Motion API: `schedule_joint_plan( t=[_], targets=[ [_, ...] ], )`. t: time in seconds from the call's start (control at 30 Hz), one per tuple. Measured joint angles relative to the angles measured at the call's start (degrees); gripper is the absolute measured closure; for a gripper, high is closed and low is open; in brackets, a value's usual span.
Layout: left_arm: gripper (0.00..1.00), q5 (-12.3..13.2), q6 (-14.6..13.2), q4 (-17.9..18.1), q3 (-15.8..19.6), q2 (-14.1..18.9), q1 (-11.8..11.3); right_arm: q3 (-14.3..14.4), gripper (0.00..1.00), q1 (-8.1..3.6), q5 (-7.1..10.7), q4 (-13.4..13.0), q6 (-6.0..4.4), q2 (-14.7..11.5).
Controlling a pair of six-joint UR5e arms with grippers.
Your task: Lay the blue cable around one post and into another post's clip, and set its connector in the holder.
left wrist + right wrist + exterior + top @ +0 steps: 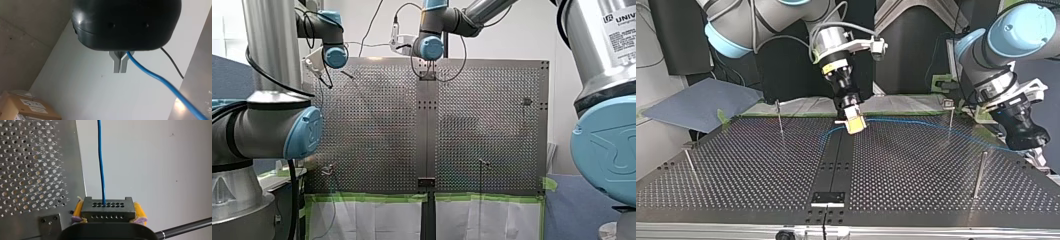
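Note:
The blue cable (936, 126) runs low over the perforated table (736, 170) from my right gripper (855, 125) to my left gripper (1033, 150). In the right wrist view, my right gripper (107, 208) is shut on the black connector (107, 210), held between its yellow pads (78, 209). The cable (100, 160) leaves the connector straight ahead. In the left wrist view, my left gripper (120, 71) has its metal fingers (115, 62) shut on the blue cable (160, 78), which trails off beside them.
Thin metal posts stand on the table: one (780, 117) behind at the top view's left, one with a clip (950, 116) behind at the right, one (979, 172) near the right and one (691, 165) near the left. A black plate (827, 197) sits on the centre strip near the front edge.

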State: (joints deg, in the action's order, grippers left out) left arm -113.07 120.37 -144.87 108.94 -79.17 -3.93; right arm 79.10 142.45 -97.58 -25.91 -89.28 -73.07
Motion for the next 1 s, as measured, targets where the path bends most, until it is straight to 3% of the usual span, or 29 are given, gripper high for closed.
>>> schedule_joint_plan(
  t=[0.27,0.53,1.0],
  targets=[
    [1.0,1.19,0.21,0.01,-3.13,-1.12,-0.52,-4.6,1.0,0.25,-0.22,0.24,-0.04,2.41],
    [1.0,1.64,0.83,0.07,-3.76,-3.54,-1.55,-8.52,1.0,0.83,-0.24,1.11,0.01,5.9],
    [1.0,3.6,3.45,1.67,-4.78,-7.77,-3.94,-12.84,1.0,1.02,0.01,1.43,-0.04,9.3]
  ],
)
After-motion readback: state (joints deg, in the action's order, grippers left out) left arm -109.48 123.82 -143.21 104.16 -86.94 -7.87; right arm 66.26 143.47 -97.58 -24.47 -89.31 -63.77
